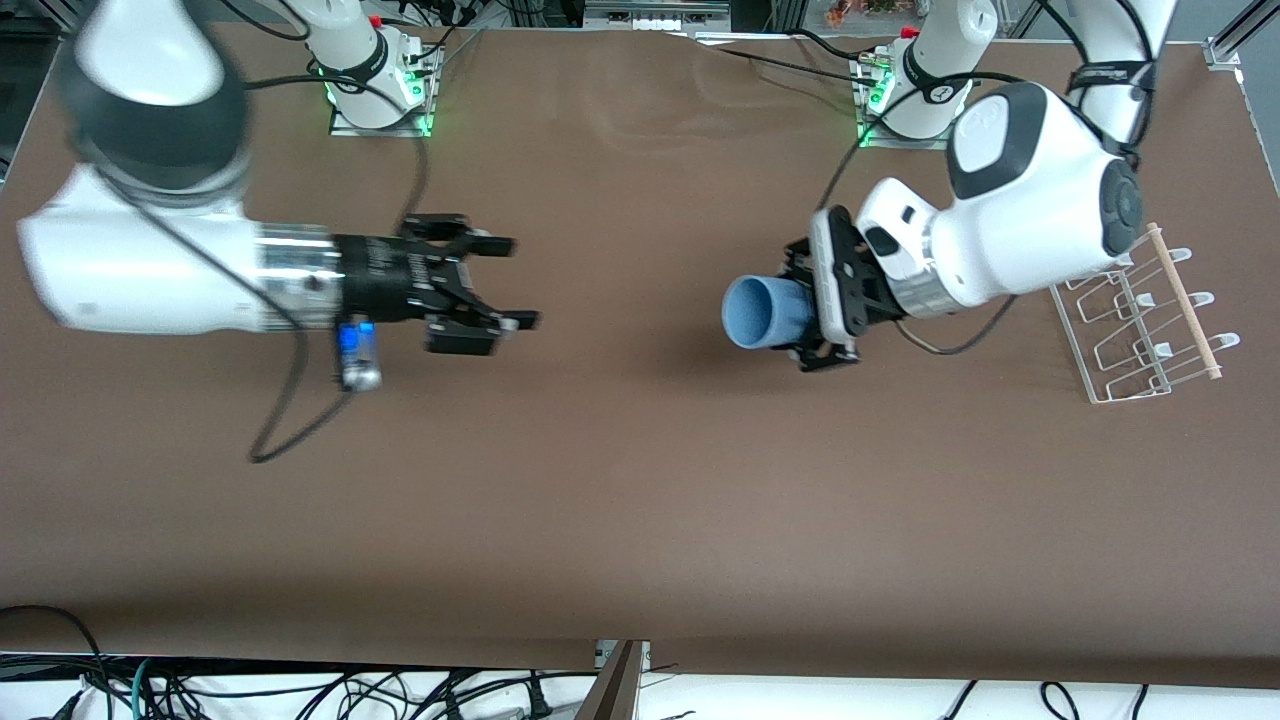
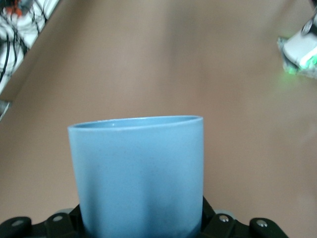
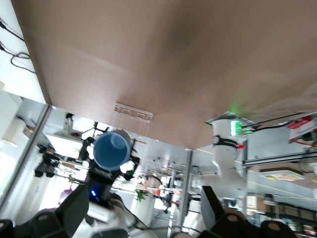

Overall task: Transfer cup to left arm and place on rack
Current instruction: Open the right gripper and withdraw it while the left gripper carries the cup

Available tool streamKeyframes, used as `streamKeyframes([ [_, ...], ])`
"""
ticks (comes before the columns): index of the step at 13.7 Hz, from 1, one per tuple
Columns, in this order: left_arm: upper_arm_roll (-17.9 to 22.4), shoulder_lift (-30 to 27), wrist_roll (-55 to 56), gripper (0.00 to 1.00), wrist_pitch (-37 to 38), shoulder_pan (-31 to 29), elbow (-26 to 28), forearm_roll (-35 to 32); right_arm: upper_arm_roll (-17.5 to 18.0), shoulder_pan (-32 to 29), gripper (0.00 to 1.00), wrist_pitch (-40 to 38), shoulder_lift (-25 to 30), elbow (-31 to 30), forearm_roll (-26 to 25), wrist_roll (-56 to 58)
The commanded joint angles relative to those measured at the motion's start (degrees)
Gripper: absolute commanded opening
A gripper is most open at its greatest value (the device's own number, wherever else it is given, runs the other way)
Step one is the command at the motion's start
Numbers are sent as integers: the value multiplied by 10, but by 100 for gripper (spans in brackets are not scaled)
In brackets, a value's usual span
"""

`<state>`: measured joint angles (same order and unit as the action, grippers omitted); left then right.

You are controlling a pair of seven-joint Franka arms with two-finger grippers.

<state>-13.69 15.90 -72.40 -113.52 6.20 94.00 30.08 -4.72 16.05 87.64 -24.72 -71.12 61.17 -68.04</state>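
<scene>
Left tool (image 1: pixel 822 312) pinching the cup (image 1: pixel 765 311) sideways over the tabletop (image 1: pixel 640 500), probably for carrying to the rack (image 1: pixel 1145 315). Right tool (image 1: pixel 500 283) spread wide and empty, moving away.

Bright even light, soft shadows, slight motion blur.

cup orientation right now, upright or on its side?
On its side. The cup is held off the table in the left gripper, its open mouth pointing sideways toward the right gripper, which is open and empty.
</scene>
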Motion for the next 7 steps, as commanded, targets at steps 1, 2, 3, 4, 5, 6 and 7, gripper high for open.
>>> streamKeyframes([
  [1, 8, -12, 1, 0, 46, -23, 1, -70, -29, -40, 100, -111, 39, -2, -18, 62],
  [2, 29, -12, -6, 0, 65, -31, 0, -83, -54, -39, 100, -150, 51, -4, -33, 100],
  [3, 60, -11, -15, 0, 80, -30, 0, -97, -70, -39, 100, -178, 62, -6, -54, 141],
  [4, 87, -10, -23, 0, 88, -30, 0, -121, -78, -39, 100, -195, 78, -9, -84, 167],
  [5, 105, -9, -25, 0, 94, -33, 1, -150, -77, -39, 100, -200, 96, -18, -131, 193],
  [6, 124, -9, -25, 0, 102, -34, 1, -185, -75, -38, 100, -200, 121, -39, -170, 235],
  [7, 138, -9, -22, 0, 122, -33, 0, -231, -73, -35, 100, -196, 144, -60, -210, 277],
])
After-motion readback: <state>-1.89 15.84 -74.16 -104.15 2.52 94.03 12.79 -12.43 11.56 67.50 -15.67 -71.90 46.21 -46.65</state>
